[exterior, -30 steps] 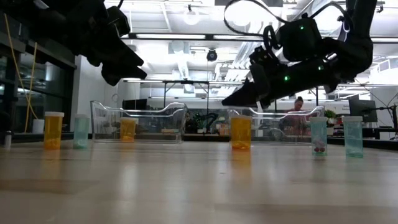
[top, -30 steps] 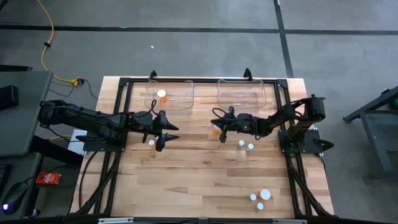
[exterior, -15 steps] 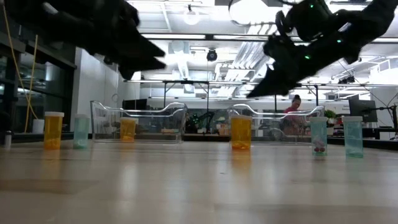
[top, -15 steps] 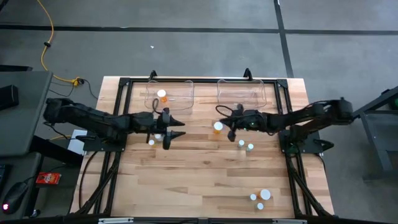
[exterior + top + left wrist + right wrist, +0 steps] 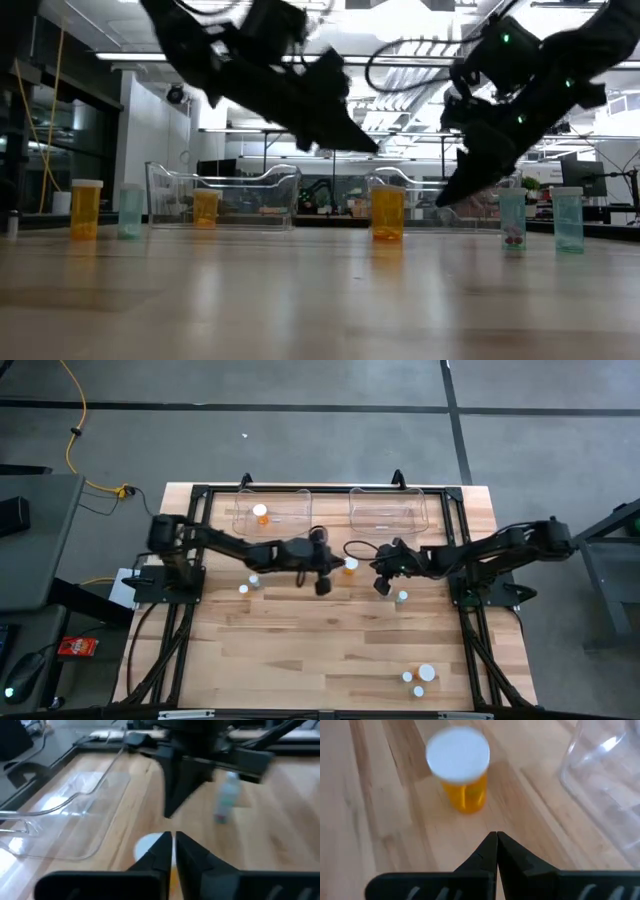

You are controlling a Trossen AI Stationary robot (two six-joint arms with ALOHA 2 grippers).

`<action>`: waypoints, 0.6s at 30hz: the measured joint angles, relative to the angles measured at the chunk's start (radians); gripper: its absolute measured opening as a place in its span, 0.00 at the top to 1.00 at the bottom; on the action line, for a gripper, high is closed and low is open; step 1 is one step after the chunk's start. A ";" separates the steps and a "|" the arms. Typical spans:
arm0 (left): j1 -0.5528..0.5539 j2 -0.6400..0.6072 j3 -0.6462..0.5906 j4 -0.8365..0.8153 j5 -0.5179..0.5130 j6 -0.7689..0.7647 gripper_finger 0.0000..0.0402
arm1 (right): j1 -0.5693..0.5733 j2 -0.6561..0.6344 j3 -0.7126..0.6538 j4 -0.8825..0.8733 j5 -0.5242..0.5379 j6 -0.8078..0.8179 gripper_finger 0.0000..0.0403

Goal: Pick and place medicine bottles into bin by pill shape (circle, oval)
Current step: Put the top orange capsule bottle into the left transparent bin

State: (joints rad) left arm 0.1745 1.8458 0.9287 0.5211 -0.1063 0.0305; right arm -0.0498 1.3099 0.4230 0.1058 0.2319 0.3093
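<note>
An orange medicine bottle (image 5: pixel 350 565) with a white cap stands upright on its base mid-table. My left gripper (image 5: pixel 323 588) hangs shut just left of it, raised above it in the low view (image 5: pixel 362 147), touching nothing. My right gripper (image 5: pixel 383 588) is shut to the bottle's right, low over the table (image 5: pixel 446 203), holding nothing; its wrist view shows the bottle (image 5: pixel 460 765) ahead of the fingertips. Another orange bottle (image 5: pixel 260 512) stands in the left clear bin (image 5: pixel 285 520). Two bottles (image 5: pixel 249 584) stand at the left, and a pale one (image 5: pixel 402 597) is beside my right gripper.
The right clear bin (image 5: pixel 388 510) stands at the far edge beside the left one. Three more white-capped bottles (image 5: pixel 418 680) sit near the table's front right corner. Black frame rails (image 5: pixel 190 610) run along both sides. A broad stretch of bare wood lies at the table's near middle.
My left gripper has swept toward the table's right edge, from the two bottles at the left to beside the middle orange bottle, and has shut. My right gripper has drawn back a little toward the right and near edge and has come down. No bottle has moved.
</note>
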 joint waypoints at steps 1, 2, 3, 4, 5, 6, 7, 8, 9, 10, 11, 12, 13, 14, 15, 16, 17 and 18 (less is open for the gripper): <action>0.007 0.026 0.020 0.000 0.000 0.000 0.97 | 0.000 0.016 -0.011 0.023 0.000 0.001 1.00; 0.013 0.046 0.031 -0.005 -0.001 0.000 0.97 | 0.000 0.032 -0.020 0.052 -0.001 0.000 1.00; 0.018 0.062 0.043 -0.005 -0.004 0.000 0.97 | 0.000 0.041 -0.030 0.082 -0.001 0.001 1.00; 0.023 0.076 0.050 -0.002 -0.003 0.000 0.99 | 0.000 0.050 -0.038 0.110 -0.001 0.005 1.00; 0.029 0.082 0.050 -0.006 -0.003 0.000 0.99 | 0.000 0.063 -0.044 0.143 -0.002 0.006 1.00; 0.034 0.085 0.050 -0.010 -0.003 0.000 0.99 | 0.000 0.073 -0.049 0.159 -0.008 0.005 1.00; 0.038 0.088 0.050 -0.012 -0.003 -0.001 0.99 | 0.000 0.082 -0.052 0.171 -0.013 0.006 1.00; 0.042 0.089 0.050 -0.022 -0.003 -0.001 0.99 | 0.000 0.093 -0.052 0.187 -0.022 0.005 1.00; 0.044 0.089 0.050 -0.035 -0.003 0.000 1.00 | 0.000 0.107 -0.052 0.208 -0.025 0.005 1.00; 0.046 0.089 0.050 -0.043 -0.003 0.000 1.00 | 0.000 0.117 -0.052 0.220 -0.032 0.004 1.00; 0.048 0.089 0.050 -0.050 0.002 0.000 1.00 | 0.000 0.126 -0.052 0.226 -0.033 0.004 1.00; 0.049 0.089 0.050 -0.053 0.010 0.000 1.00 | 0.000 0.142 -0.052 0.252 -0.033 0.004 1.00; 0.049 0.089 0.050 -0.055 0.018 -0.001 1.00 | 0.000 0.153 -0.052 0.268 -0.034 0.003 1.00; 0.049 0.089 0.050 -0.055 0.021 0.000 1.00 | 0.000 0.159 -0.052 0.278 -0.034 0.001 1.00; 0.048 0.089 0.050 -0.056 0.023 0.005 1.00 | 0.000 0.170 -0.052 0.306 -0.034 0.000 1.00; 0.048 0.089 0.050 -0.057 0.023 0.009 1.00 | 0.000 0.180 -0.052 0.329 -0.034 -0.001 1.00; 0.047 0.089 0.050 -0.057 0.023 0.011 1.00 | 0.000 0.184 -0.052 0.338 -0.034 -0.001 1.00; 0.047 0.089 0.050 -0.056 0.024 0.011 1.00 | 0.000 0.184 -0.052 0.343 -0.034 -0.001 1.00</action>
State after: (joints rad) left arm 0.2214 1.9347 0.9787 0.4647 -0.0826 0.0410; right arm -0.0498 1.4943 0.3706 0.4485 0.1974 0.3088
